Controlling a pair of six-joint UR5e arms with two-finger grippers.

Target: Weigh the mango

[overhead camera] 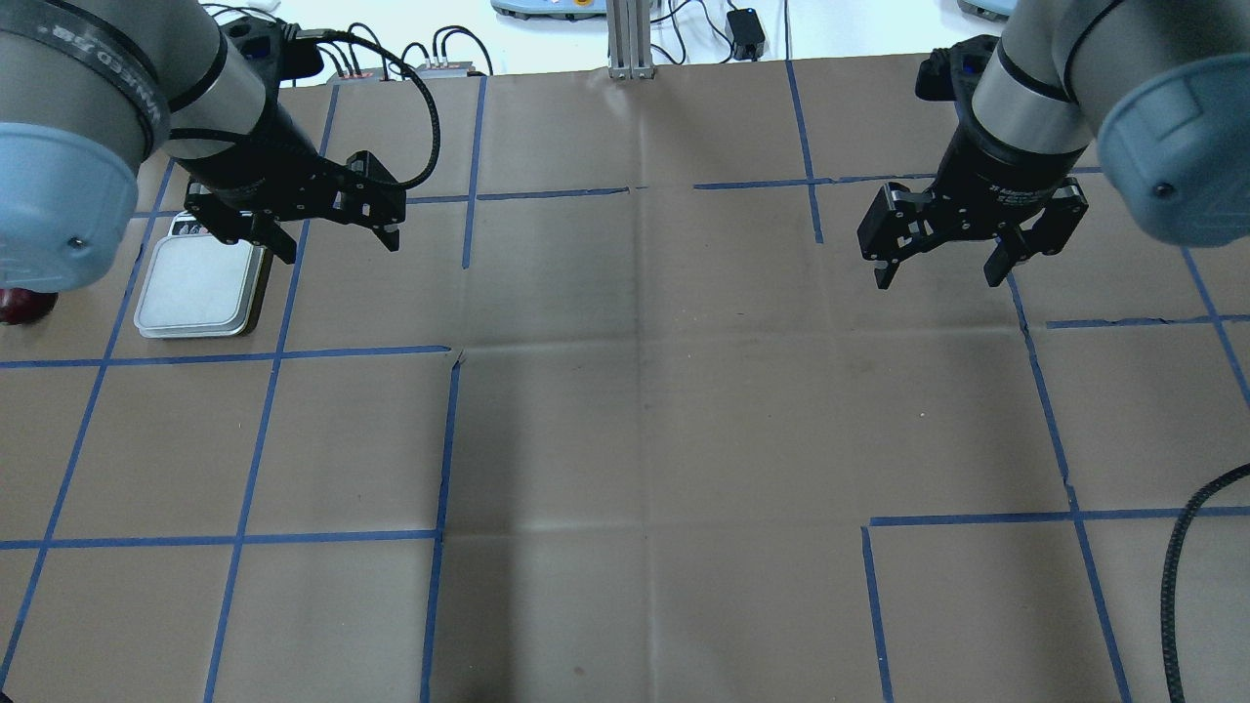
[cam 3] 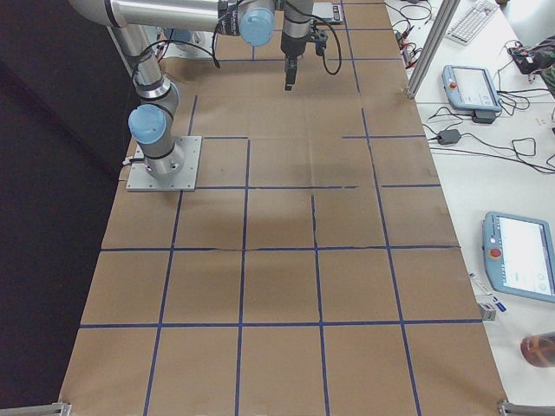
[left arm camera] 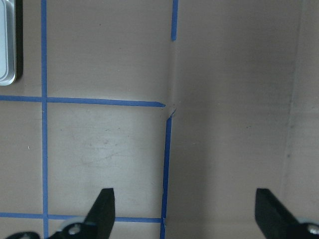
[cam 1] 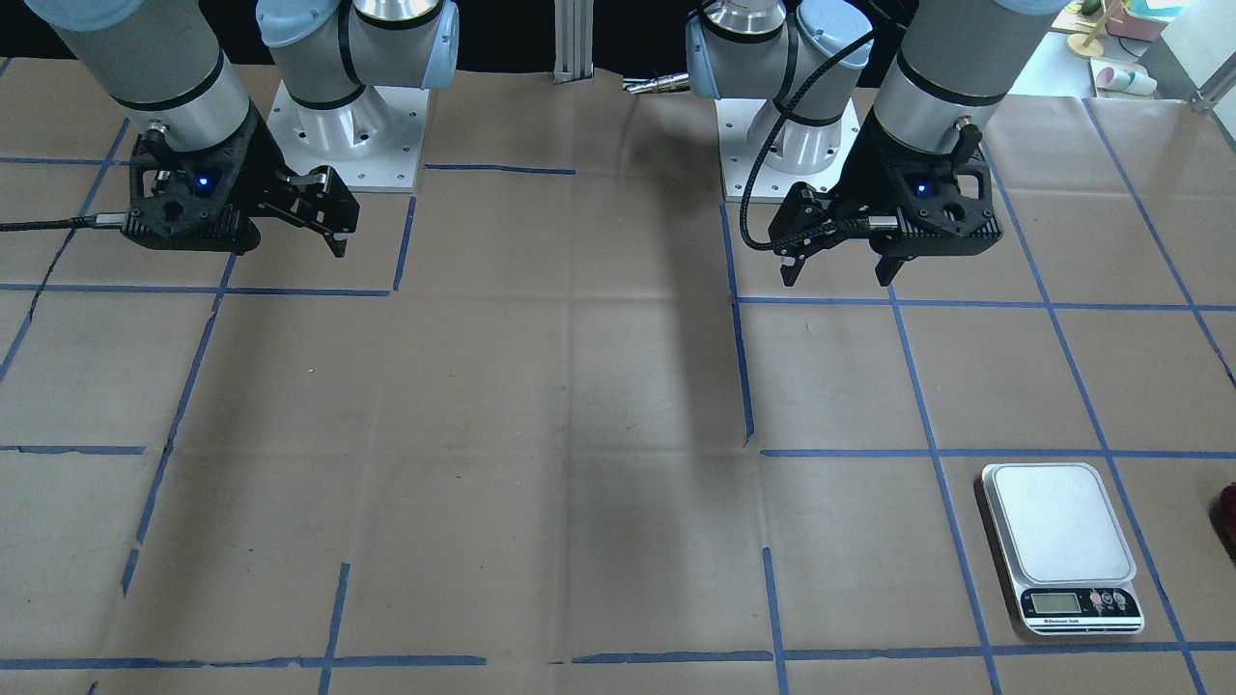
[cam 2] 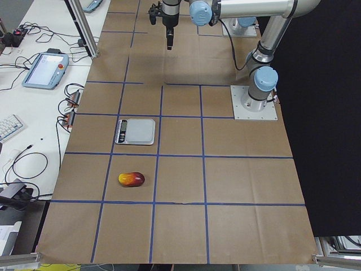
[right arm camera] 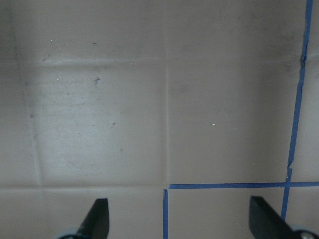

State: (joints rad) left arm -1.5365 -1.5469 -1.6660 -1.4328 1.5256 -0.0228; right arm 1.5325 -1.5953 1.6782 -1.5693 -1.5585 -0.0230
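The mango point(cam 2: 131, 179), red fading to yellow, lies on the brown paper near the table's left end. Only a dark red sliver of it shows in the overhead view point(overhead camera: 20, 305) and in the front view point(cam 1: 1226, 521). A silver kitchen scale point(cam 1: 1057, 541) with a bare platform sits one grid square from the mango; it also shows in the overhead view point(overhead camera: 200, 288). My left gripper point(overhead camera: 340, 249) hangs open and empty above the table, beside the scale. My right gripper point(overhead camera: 937, 280) hangs open and empty over the table's right half, far from both.
Brown paper with a blue tape grid covers the table point(overhead camera: 645, 439). The two arm bases point(cam 1: 348, 135) stand at the robot's side. Teach pendants and cables lie on white side tables point(cam 3: 520, 256) beyond the far edge. A black cable point(overhead camera: 1182, 586) crosses the near right corner.
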